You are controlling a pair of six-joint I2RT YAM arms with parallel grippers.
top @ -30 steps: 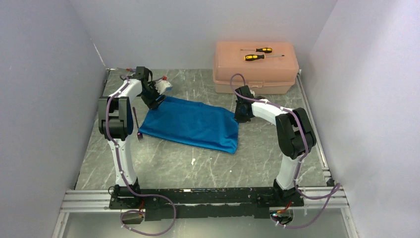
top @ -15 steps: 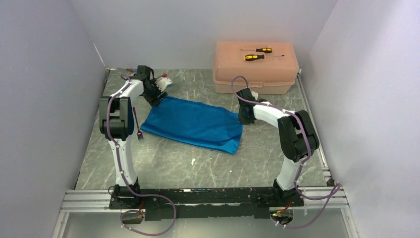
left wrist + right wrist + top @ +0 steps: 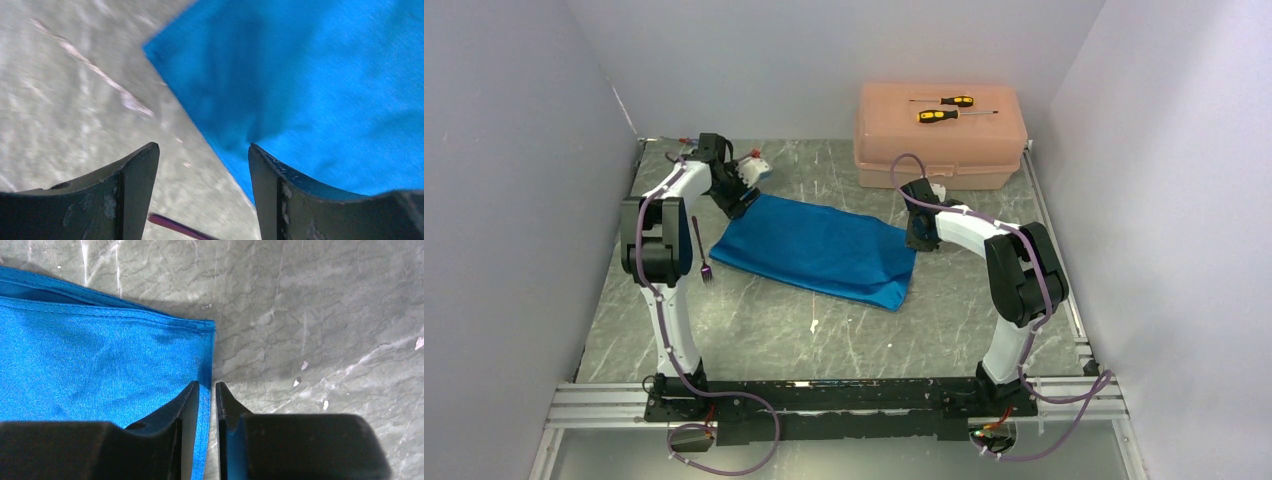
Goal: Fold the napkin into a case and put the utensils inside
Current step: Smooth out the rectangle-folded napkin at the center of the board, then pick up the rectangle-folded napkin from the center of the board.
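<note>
Right, notes from the remote desk. Napkin [image 3: 814,250] lies flat on the table [image 3: 754,330] between the two arms, a long blue rectangle slanting from far left to near right. On the right wrist camera two stacked edges show at its far right corner, so it looks doubled over.

Left gripper [image 3: 202,147] hangs over the napkin's far left corner. Its jaws are spread wide and have hold of nothing. Cloth shows beyond the right finger and bare table beyond the left.

Right gripper [image 3: 207,385] sits low at the napkin's right edge. Its jaws are only a thin slit apart, and the cloth's hem runs straight into that slit. The cloth lies flat there. I see nothing clamped.

Fork [image 3: 701,250], dark purple, lies on the table just left of the napkin, beside the left arm, apart from the cloth.

Peach box [image 3: 939,150] stands at the far right, with two screwdrivers [image 3: 946,108] on its lid.
</note>
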